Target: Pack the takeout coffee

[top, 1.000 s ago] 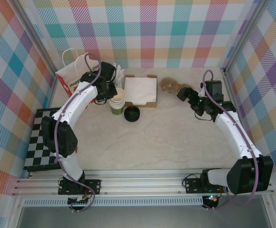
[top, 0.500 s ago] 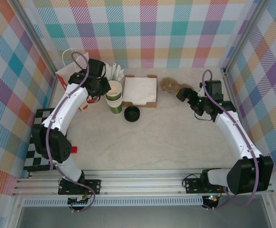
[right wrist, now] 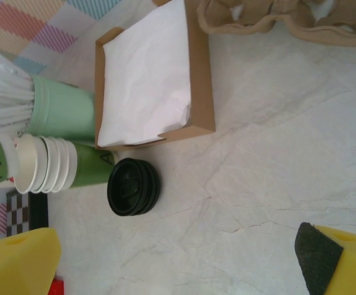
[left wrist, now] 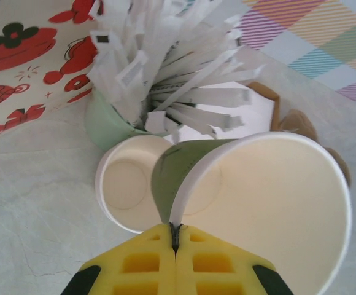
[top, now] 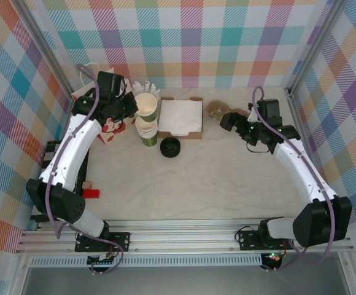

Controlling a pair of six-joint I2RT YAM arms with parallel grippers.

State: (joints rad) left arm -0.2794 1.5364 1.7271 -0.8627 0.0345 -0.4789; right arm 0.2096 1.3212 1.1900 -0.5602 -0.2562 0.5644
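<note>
Pinching the rim of a lidless cup (left wrist: 258, 203), the left gripper (left wrist: 175, 236) holds it tilted over the stack (left wrist: 126, 190); the right gripper (top: 229, 121) gapes empty.

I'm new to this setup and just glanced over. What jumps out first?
The left claw pinching the rim of a lidless green cup above the stack of cups at the back left. Next, the black lid lying loose beside the stack, and the right claw open by the cardboard cup carrier.

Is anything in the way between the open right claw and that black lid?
Nothing visible: bare table lies between the right gripper and the black lid. The napkin box sits beside that path, not across it.
</note>
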